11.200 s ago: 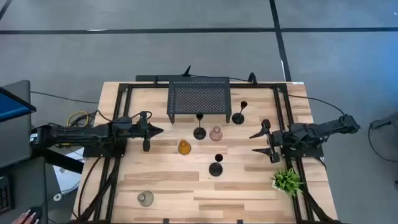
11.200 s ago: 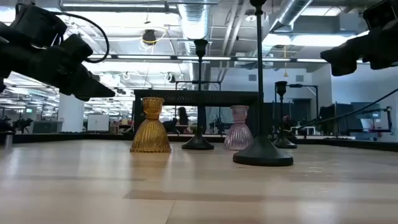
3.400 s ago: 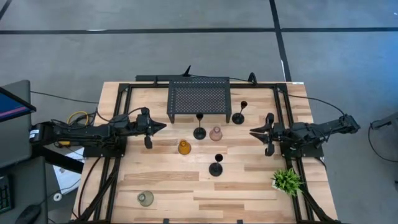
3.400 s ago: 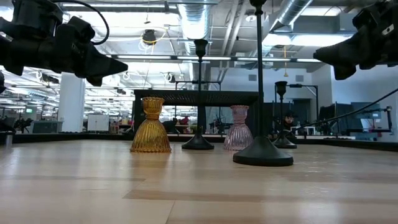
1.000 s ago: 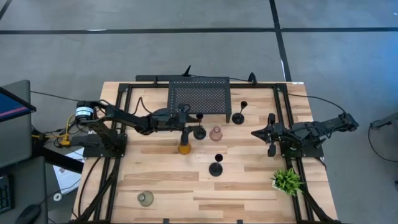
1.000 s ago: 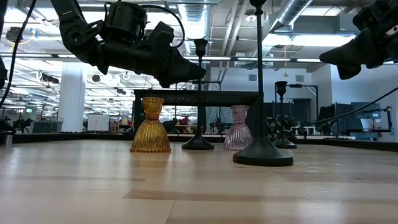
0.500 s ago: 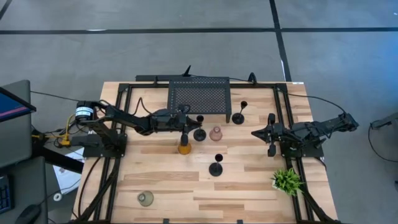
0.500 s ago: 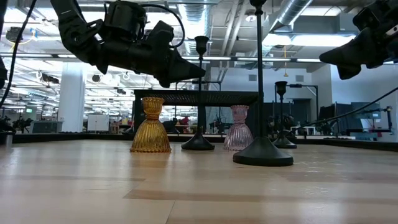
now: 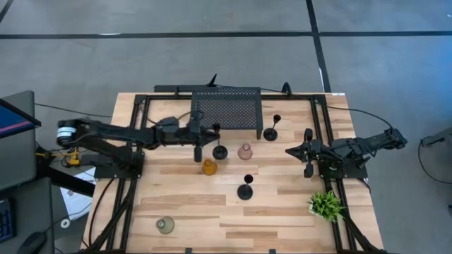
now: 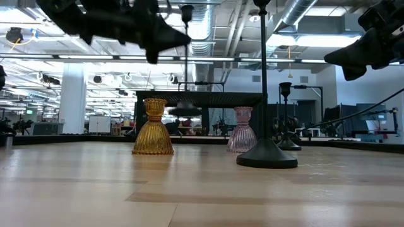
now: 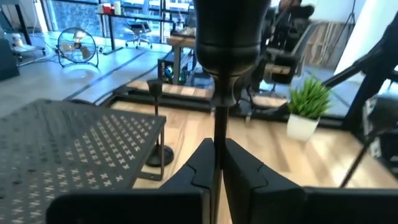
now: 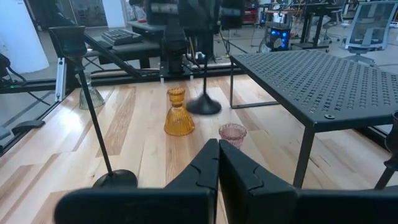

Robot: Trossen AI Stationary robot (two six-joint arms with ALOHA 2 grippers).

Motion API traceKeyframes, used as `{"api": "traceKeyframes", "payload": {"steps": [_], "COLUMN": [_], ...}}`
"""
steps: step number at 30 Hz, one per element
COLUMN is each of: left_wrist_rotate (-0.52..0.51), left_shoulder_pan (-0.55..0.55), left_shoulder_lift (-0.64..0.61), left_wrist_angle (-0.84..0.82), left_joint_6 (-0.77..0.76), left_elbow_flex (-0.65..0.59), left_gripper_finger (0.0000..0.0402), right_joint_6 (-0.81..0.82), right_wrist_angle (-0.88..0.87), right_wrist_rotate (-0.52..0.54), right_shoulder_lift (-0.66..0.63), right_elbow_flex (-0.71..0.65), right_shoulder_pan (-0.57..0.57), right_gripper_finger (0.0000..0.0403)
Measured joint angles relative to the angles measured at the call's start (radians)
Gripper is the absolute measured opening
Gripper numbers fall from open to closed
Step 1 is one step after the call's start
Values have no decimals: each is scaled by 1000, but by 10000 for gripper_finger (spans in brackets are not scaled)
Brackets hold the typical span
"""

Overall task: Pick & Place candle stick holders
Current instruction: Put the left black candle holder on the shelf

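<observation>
My left gripper is shut on a slim black candle stick holder, which hangs above the table in front of the rack. Its round base floats in the low view. The amber holder and the pink holder stand on their bases just near of it. Two other black holders stand on the table, and a grey-green one sits near the front left. My right gripper hovers shut at the right, touching nothing. My left gripper pinches the holder's thin stem between its two fingers, high up, a little below the cup top. The fingers come level from the table's left and lie across the stem. The holder hangs upright, its base clear of the table.
The black perforated rack stands at the far middle. A small green potted plant sits at the near right. Black frame rails run along both sides of the table. Bare wood lies in the near middle.
My left gripper has taken hold of the black holder's stem, risen, and drawn back a little toward the table's left. The holder, which stood on the table beside the pink one, is now lifted clear and still upright. My right gripper has closed.
</observation>
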Motion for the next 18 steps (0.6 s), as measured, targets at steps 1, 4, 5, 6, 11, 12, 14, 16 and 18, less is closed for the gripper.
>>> {"api": "traceKeyframes", "payload": {"steps": [1, 4, 5, 6, 11, 12, 14, 16, 18], "left_wrist_rotate": [0, 0, 0, -5, -105, -123, -137, -137, -136], "left_shoulder_pan": [0, 0, 1, 3, 29, 42, 75, 117, 166], "left_shoulder_lift": [-36, -135, -161, -183, -219, -214, -192, -169, -142], "left_wrist_angle": [-25, -73, -87, -115, -281, -308, -348, -381, -402], "left_joint_6": [-9, -17, -13, -4, 92, 110, 127, 131, 133], "left_elbow_flex": [0, 0, 3, 15, 124, 151, 203, 255, 309], "left_gripper_finger": [14, 14, 14, 14, 14, 14, 14, 14, 14], "right_joint_6": [0, 0, 0, 0, 0, 0, 1, 5, 8], "right_wrist_angle": [0, 0, 0, 0, 3, 4, 4, 5, 5], "right_wrist_rotate": [0, 0, 0, 0, 2, 3, 4, 4, 4], "right_shoulder_lift": [0, 0, 0, 0, 0, 0, 0, 0, 0], "right_elbow_flex": [0, 0, 0, 0, 0, 0, 0, 0, 0], "right_shoulder_pan": [0, 0, 0, 0, 0, 0, 0, 0, 0], "right_gripper_finger": [1, 1, 1, 1, 1, 1, 1, 1, 1]}}
